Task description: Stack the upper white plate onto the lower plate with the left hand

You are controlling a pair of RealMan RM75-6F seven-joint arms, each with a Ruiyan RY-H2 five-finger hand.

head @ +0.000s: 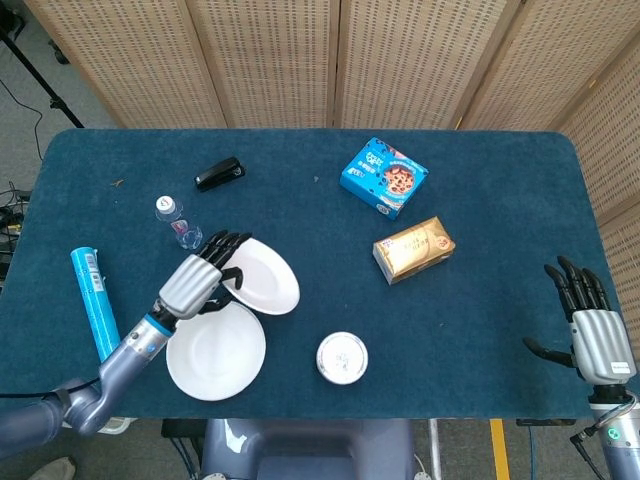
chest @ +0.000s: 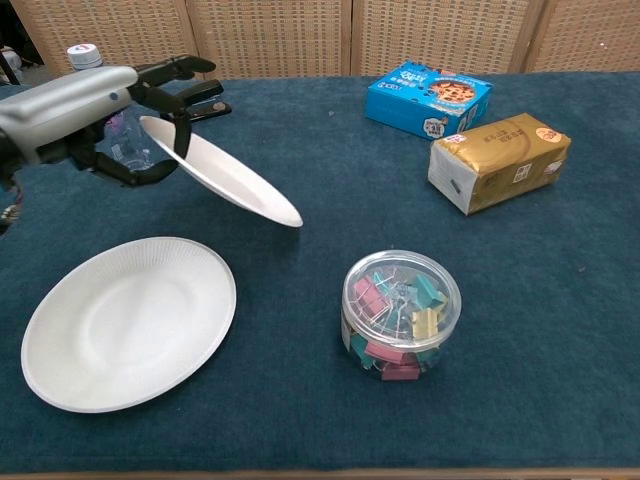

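The left hand (chest: 95,105) is gripping the tilted upper plate (chest: 225,172) by its rim, overhanging the lower plate's (chest: 128,322) far edge; the right hand (head: 592,325) is resting spread apart.

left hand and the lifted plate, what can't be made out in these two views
- Chest view: the left hand runs off the left edge, so its wrist and arm are cut off.
- Head view: the hand covers the left rim of the lifted plate, hiding the fingers underneath.
- Chest view: the water bottle is mostly hidden behind the hand.
- Right hand: seen only in head view, forearm cut by the bottom edge.
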